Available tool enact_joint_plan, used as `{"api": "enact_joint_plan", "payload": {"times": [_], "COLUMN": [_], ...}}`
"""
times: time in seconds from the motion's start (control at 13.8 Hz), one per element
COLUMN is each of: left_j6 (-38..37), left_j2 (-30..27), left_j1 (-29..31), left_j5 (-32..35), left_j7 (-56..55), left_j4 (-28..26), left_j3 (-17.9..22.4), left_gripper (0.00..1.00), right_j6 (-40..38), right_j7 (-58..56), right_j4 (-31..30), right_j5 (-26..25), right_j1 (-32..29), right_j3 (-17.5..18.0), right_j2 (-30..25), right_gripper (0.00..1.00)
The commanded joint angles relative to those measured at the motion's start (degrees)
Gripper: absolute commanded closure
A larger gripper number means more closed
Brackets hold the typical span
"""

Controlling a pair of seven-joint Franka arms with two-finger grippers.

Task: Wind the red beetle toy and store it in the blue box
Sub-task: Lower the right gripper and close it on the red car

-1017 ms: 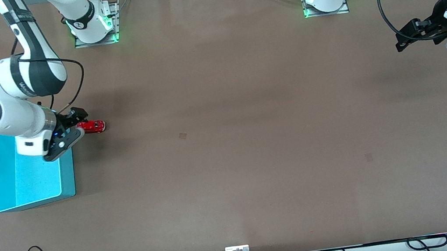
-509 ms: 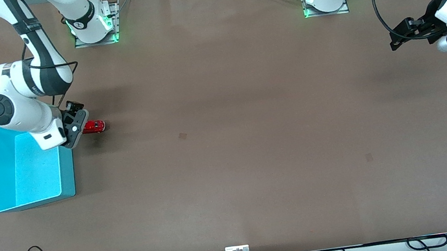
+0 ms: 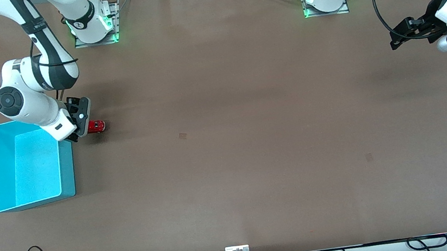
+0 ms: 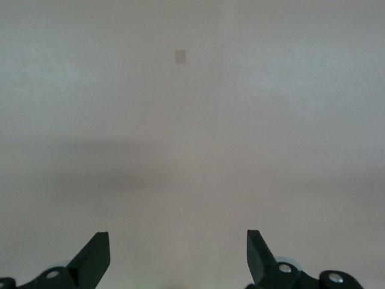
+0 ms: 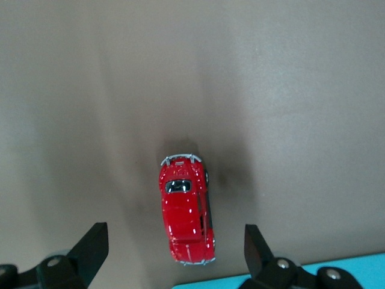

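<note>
red beetle toy [image 3: 95,126] sitting on table [image 3: 226,143] just beside blue box [image 3: 0,176], at right arm's end, touching neither box nor gripper. right gripper [image 3: 80,123] hovering over toy, jaws standing wide apart, nothing held; wrist view showing car [image 5: 186,218] between fingertips. left gripper [image 3: 397,38] waiting over left arm's end, jaws apart. toy looking tiny, light, rigid, glossy, likely slippery and free-rolling; best pinching across flat flanks, mid-body, between wheels.
</note>
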Motion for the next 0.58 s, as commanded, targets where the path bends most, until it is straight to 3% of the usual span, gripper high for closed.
{"api": "enact_joint_plan", "payload": {"times": [0.0,0.51], "left_j6": [-1.3,-1.3], "left_j2": [-0.1,-0.1], "left_j1": [0.1,0.1], "left_j5": [1.0,1.0], "left_j7": [-0.6,-0.7], "left_j4": [1.0,1.0], "left_j3": [-0.3,-0.4], "left_gripper": [0.0,0.0], "right_j6": [3.1,8.0], "right_j7": [-5.6,-8.4], "right_j4": [-1.1,-3.2], "right_j5": [0.9,0.9], "right_j1": [-0.5,-1.3], "right_j3": [0.3,0.3], "right_j2": [0.8,5.2], "right_gripper": [0.0,0.0]}}
